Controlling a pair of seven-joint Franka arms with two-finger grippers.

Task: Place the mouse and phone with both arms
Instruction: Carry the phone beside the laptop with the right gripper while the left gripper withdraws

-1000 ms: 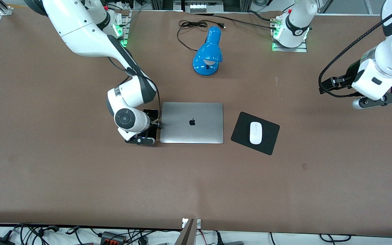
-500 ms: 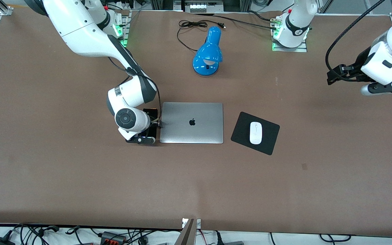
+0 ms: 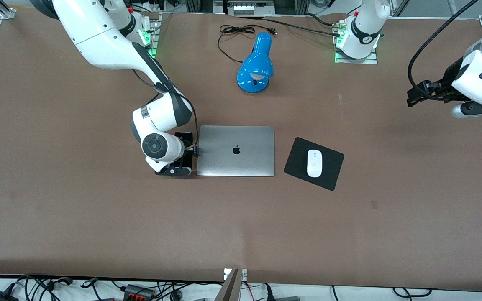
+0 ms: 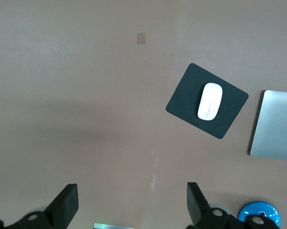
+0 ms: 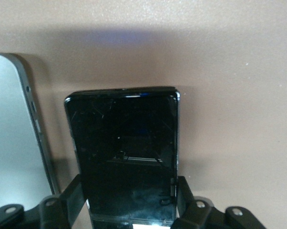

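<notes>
The white mouse [image 3: 314,163] lies on a black mouse pad [image 3: 297,164] beside the closed silver laptop [image 3: 235,150], toward the left arm's end; it also shows in the left wrist view [image 4: 210,101]. The black phone [image 5: 124,143] lies flat against the table beside the laptop's other edge; in the front view only its end [image 3: 183,136] shows under the right arm. My right gripper [image 3: 177,166] [image 5: 129,191] is shut on the phone, one finger on each long side. My left gripper [image 3: 475,109] [image 4: 133,200] is open and empty, high over bare table at the left arm's end.
A blue desk lamp [image 3: 255,62] with a black cord lies farther from the front camera than the laptop; it also shows in the left wrist view [image 4: 259,215]. The laptop's edge [image 5: 10,133] runs close alongside the phone.
The left arm has lifted and drawn back toward its own end of the table, away from the mouse. The right gripper has stayed on the phone, shifting only slightly.
</notes>
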